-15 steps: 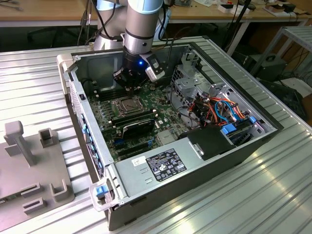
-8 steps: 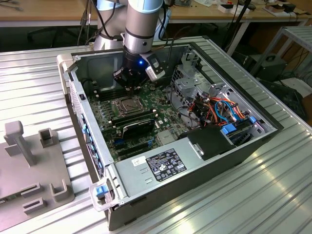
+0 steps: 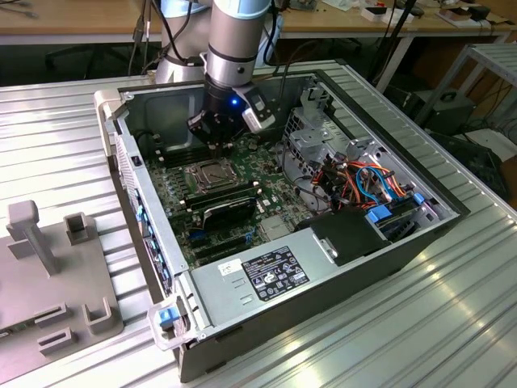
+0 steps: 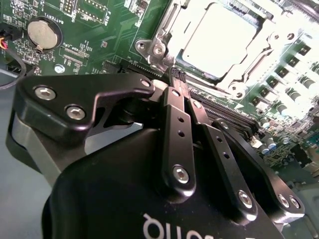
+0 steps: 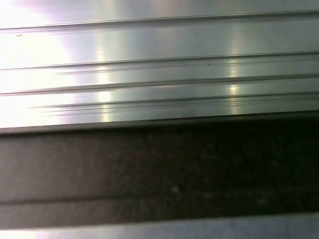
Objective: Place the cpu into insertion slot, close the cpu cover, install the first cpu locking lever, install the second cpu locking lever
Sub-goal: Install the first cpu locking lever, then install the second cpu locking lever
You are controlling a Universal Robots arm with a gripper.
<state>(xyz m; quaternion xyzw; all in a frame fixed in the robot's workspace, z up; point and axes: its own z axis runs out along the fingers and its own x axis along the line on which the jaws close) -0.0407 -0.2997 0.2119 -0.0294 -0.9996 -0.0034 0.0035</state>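
Green circuit board (image 3: 242,174) lies flat in the open computer case (image 3: 388,242) on the ribbed metal worktop (image 3: 65,121), so the socket faces straight up at the arm; in the exterior view the gripper (image 3: 216,145) hangs low over the board at the far edge of the insertion slot (image 3: 208,175), just beside it and not over its middle. The slot's silvery cpu cover (image 3: 207,166) looks to be lying down on the socket with the cpu seated under it, which I judge to mean the chip is placed and the work now stands at the retention hardware. A grey fixture block (image 3: 56,267) sits well apart on the exterior view's left (nothing on it seems in play). In the second wrist view the fingers (image 4: 175,82) are drawn together with no gap and nothing between them, a closed point suited to pushing rather than grasping. Their tips sit right at the rim of the cover frame, near its corner screw (image 4: 158,50), while the cpu (image 4: 219,37) shows dull silver through the cut-out, just beyond the tips and not touched by them. The first wrist view looks along ribbed metal and a dark band, telling nothing of the socket.
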